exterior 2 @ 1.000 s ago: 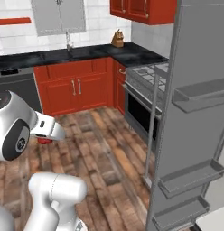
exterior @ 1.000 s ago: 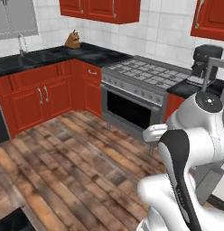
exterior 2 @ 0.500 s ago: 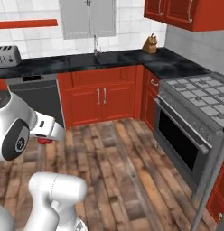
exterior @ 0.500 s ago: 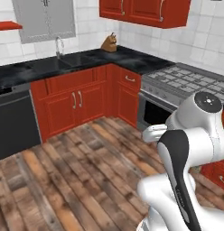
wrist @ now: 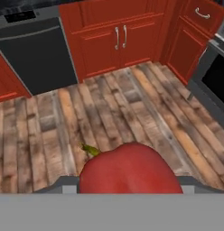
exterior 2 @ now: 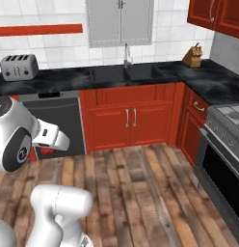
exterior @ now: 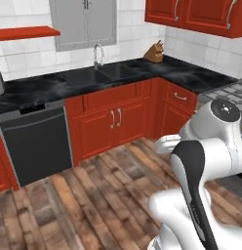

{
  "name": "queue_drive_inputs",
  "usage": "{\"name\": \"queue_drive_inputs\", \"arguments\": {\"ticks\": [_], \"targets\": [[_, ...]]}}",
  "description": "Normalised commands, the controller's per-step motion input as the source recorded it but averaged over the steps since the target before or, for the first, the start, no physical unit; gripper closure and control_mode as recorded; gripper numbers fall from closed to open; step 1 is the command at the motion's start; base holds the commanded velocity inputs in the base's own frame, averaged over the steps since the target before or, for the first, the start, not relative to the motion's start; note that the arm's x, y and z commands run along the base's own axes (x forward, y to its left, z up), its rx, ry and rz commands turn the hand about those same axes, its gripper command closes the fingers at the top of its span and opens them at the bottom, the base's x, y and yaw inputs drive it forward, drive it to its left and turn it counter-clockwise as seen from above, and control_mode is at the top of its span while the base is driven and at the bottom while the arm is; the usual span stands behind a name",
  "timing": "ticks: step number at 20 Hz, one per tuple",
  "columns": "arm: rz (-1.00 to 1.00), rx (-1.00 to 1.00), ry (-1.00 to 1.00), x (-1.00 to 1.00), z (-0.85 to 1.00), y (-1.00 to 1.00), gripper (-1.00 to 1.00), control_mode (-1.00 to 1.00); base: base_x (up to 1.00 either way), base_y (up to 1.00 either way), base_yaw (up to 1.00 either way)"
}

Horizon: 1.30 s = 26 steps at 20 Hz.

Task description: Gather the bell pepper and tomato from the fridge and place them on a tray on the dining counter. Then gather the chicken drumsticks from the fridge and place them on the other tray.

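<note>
Gripper (wrist: 127, 187) holds red bell pepper (wrist: 128, 169) above wood floor (wrist: 50, 126); we read no writing anywhere

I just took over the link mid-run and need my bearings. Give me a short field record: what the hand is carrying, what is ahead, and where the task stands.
hand: closed on the bell pepper, a red one with a green stem, seen in the hand view
ahead: sink in the black counter, red cabinets below it
left of the cabinets: dark dishwasher
right side: stove
on the counter: toaster, knife block
floor: wood planks
task stage: pepper in transit, not yet on a tray
</note>
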Motion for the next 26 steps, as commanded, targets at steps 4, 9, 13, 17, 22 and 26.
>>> {"name": "queue_drive_inputs", "arguments": {"ticks": [4, 9, 13, 17, 22, 26], "targets": [[0.00, 0.00, 0.00, 0.00, 0.00, 0.00, 1.00, 1.00, 0.74, 0.93, 0.01], [0.00, 0.00, 0.00, 0.00, 0.00, 0.00, 1.00, 1.00, 0.33, 1.00, -0.15], [0.00, 0.00, 0.00, 0.00, 0.00, 0.00, 1.00, 1.00, -0.12, 0.99, -0.28], [0.00, 0.00, 0.00, 0.00, 0.00, 0.00, 1.00, 1.00, -0.38, 0.90, -0.35], [0.00, 0.00, 0.00, 0.00, 0.00, 0.00, 1.00, 1.00, -0.48, 0.82, -0.38], [0.00, 0.00, 0.00, 0.00, 0.00, 0.00, 1.00, 1.00, -0.54, 0.74, -0.41]]}}
